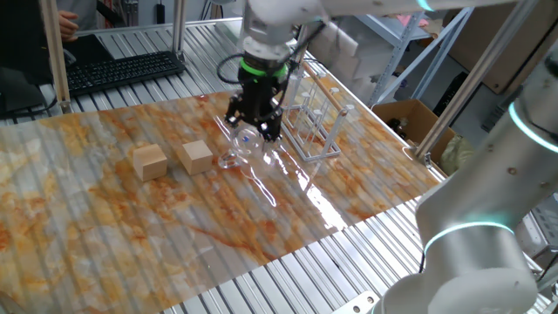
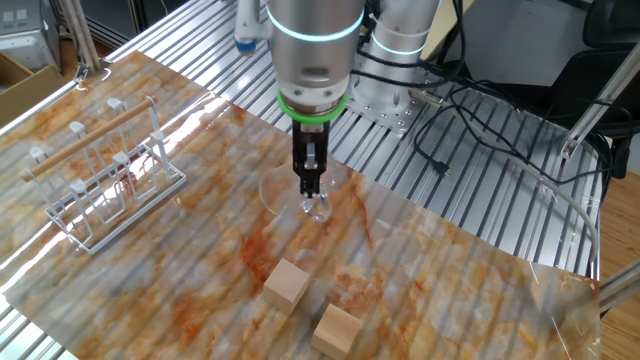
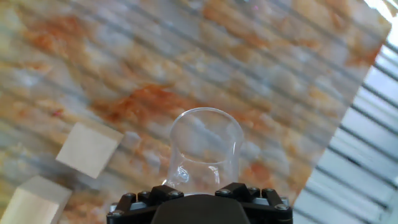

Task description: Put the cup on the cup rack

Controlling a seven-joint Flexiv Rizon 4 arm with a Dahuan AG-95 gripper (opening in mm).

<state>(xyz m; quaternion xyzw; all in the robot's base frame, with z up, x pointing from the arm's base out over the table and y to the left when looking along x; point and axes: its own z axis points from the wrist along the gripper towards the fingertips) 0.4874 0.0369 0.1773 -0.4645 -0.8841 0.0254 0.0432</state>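
Note:
The clear cup (image 1: pixel 237 146) hangs just above the marbled mat, base up and rim tilted down toward the mat. My gripper (image 1: pixel 255 129) is shut on its base end. In the other fixed view the gripper (image 2: pixel 311 185) points straight down with the cup (image 2: pixel 317 207) below its fingertips. The hand view looks along the cup (image 3: pixel 205 146) from its base to its round rim, with the gripper (image 3: pixel 200 190) at the bottom edge. The cup rack (image 1: pixel 316 118), thin clear pegs on a wire base, stands just right of the gripper and is also seen in the other fixed view (image 2: pixel 110 180).
Two tan wooden cubes (image 1: pixel 150 161) (image 1: pixel 197 156) sit on the mat left of the cup, seen also in the other fixed view (image 2: pixel 287 284) (image 2: pixel 336 330). A keyboard (image 1: pixel 122 70) lies at the back left. A cardboard box (image 1: pixel 410 118) stands beyond the table's right edge.

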